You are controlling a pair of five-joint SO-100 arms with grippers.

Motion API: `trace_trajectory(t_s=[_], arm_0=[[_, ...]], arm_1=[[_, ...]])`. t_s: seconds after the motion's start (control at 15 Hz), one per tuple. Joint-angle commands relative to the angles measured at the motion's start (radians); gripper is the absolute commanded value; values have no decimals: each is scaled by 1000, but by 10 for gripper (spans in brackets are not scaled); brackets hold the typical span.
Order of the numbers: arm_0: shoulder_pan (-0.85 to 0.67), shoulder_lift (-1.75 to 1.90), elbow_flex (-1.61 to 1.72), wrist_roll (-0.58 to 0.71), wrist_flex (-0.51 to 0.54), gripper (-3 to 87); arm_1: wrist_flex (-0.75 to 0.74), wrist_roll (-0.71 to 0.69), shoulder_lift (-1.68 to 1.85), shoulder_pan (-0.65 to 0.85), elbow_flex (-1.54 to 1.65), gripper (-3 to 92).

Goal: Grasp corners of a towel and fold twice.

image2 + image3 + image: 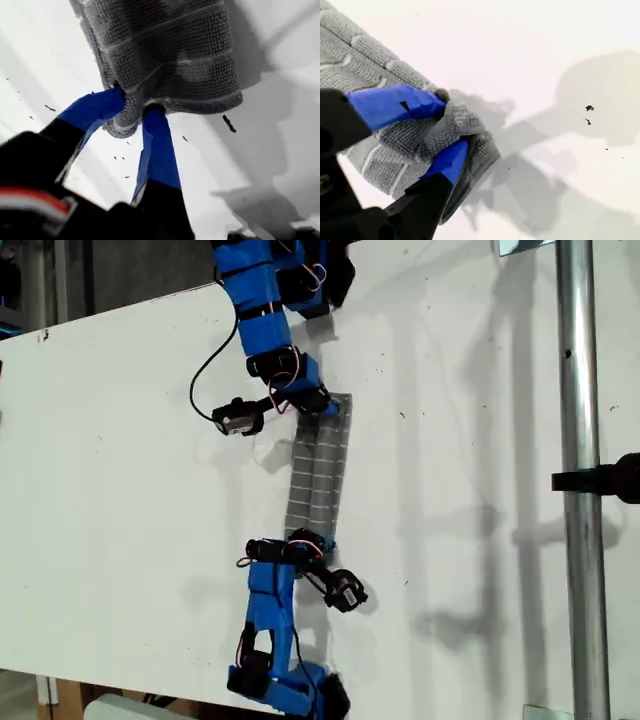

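Observation:
The towel (318, 465), grey with thin white stripes, lies as a narrow folded strip on the white table, stretched between two blue arms in the exterior view. One arm's gripper (314, 406) is at its far end and the other arm's gripper (306, 540) is at its near end. The wrist views do not show which arm is which. My first gripper (132, 107) is partly open around a bunched corner of the towel (170, 50). My second gripper (450, 122) is partly open around a layered corner of the towel (365, 55).
The white table (120, 500) spreads wide toward the exterior view's left. A metal pole (585, 490) with a black clamp (605, 478) runs along the exterior view's right. Small dark specks (589, 108) mark the tabletop.

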Motion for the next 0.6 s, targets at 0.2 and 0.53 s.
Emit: trace_trajectory(t_s=[0.2, 0.53], arm_0=[[-109, 433, 239, 20, 40, 301], [-18, 1131, 788, -132, 26, 204]], arm_1=[[354, 58, 541, 34, 43, 336], [540, 595, 991, -225, 219, 276]])
